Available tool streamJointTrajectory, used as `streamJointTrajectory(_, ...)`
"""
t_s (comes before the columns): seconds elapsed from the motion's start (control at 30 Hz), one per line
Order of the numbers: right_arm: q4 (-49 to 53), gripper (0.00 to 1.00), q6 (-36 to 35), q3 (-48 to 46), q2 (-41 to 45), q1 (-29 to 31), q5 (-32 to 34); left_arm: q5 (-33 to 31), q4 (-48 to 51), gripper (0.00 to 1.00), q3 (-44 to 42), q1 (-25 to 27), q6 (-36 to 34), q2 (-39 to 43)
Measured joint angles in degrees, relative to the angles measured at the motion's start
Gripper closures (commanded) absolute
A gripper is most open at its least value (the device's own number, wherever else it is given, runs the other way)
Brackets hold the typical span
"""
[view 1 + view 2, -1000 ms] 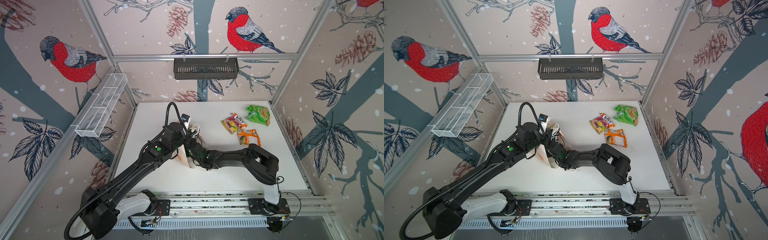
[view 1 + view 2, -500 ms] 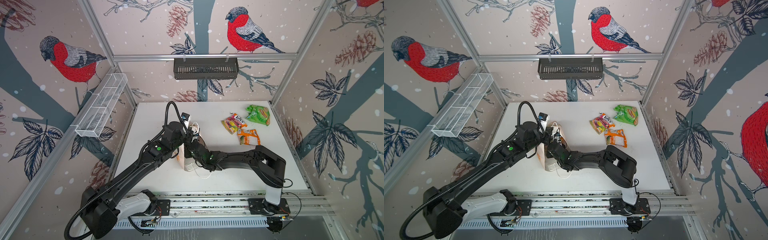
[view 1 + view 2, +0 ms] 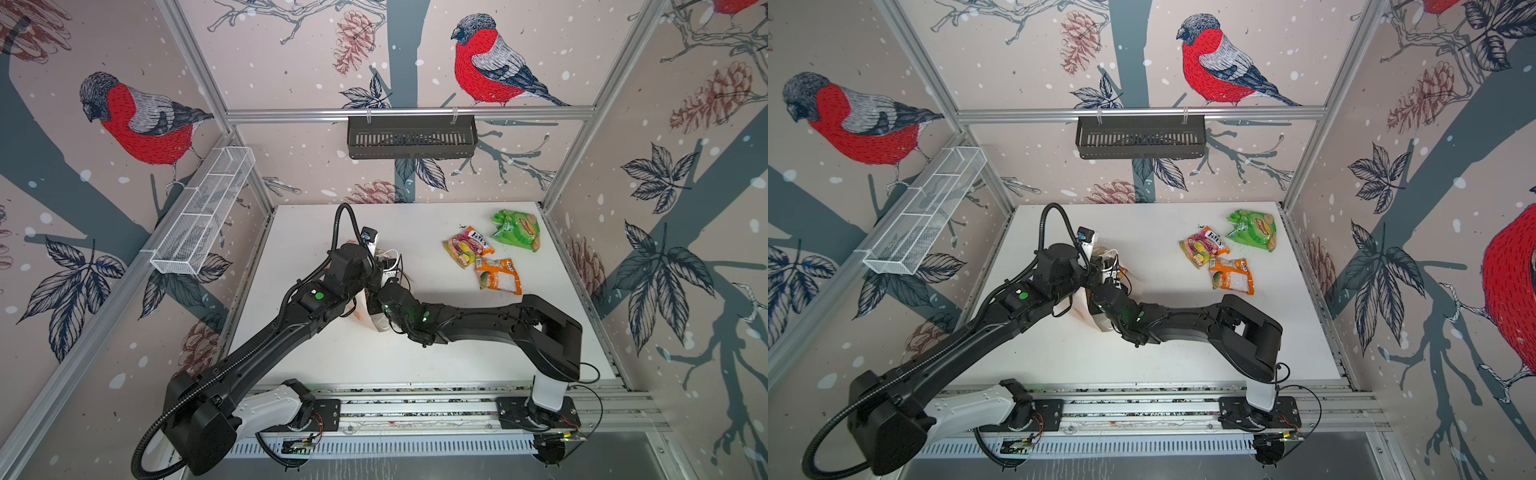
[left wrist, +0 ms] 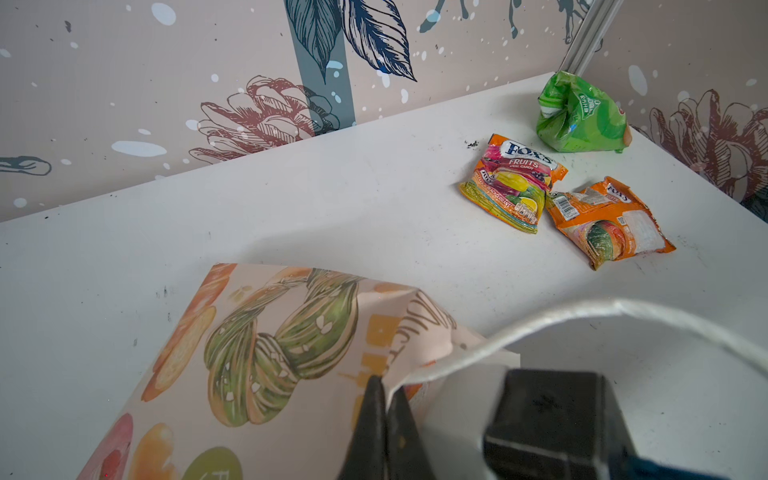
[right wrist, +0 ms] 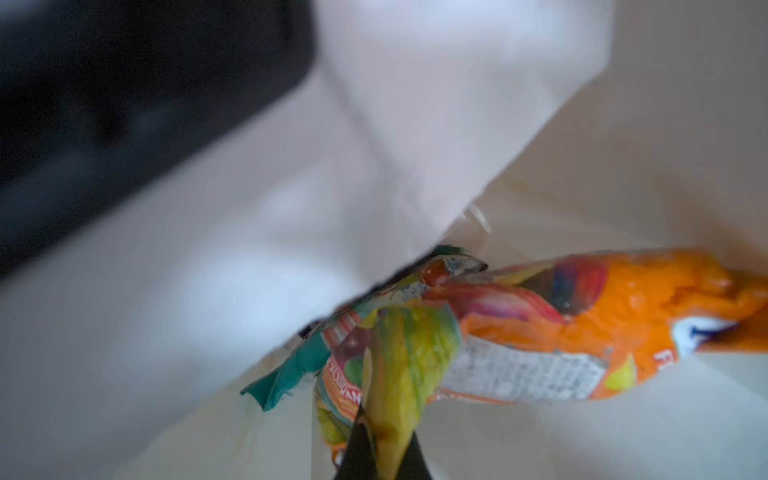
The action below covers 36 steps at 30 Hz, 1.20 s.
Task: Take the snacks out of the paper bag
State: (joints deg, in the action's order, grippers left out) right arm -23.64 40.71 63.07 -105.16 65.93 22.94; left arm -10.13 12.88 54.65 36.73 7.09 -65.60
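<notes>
**Paper bag has snacks inside, three are out on the tabletop**

Cream paper bag (image 3: 372,320) sits a bit left of the middle of the white tabletop (image 3: 332,361). Both arm wrists crowd over it in both top views, so I honestly can't say if it's upright or leaning. It has printed fruit and a green knot on the side, and a white cord handle (image 4: 623,309) loops off the rim.

Looking down inside from the right wrist view, there's an orange packet (image 5: 602,328) lying across the bottom. A teal packet (image 5: 291,370) pokes out from under a paper fold, and a yellow-green wrapper (image 5: 411,353) lies in front. I can't tell if that wrapper is its own packet or a folded corner of the orange one.

The right pincer (image 5: 382,451) is deep in the bag, clenched tight on the yellow-green wrapper. The left pincer (image 4: 384,399) is squeezed on the bag's rim, right where the cord meets the paper.

Out on the tabletop, over toward the far right corner:
- green packet (image 3: 517,230), nearest the corner
- multicoloured Fox's Fruits packet (image 3: 467,249), just beside it
- crumpled orange packet (image 3: 498,280), touching the Fruits one

Other containers are a black slotted basket (image 3: 411,137) hanging on the back rail and a white wire tray (image 3: 203,216) on the left wall frame, both well away from the bag.
</notes>
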Motion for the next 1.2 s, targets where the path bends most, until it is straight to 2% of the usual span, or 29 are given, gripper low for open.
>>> streamJointTrajectory(0.67, 0.59, 1.00, -0.37, -6.29, 9.11, 0.74, 1.03, -0.20, -0.09, 1.00, 0.00, 0.02, -0.02, 0.02)
streamJointTrajectory(1.2, 1.95, 1.00, -0.11, -13.20, 19.65, 1.01, 4.83, -1.07, 0.20, 1.00, 0.00, -0.13, -0.04, -0.42)
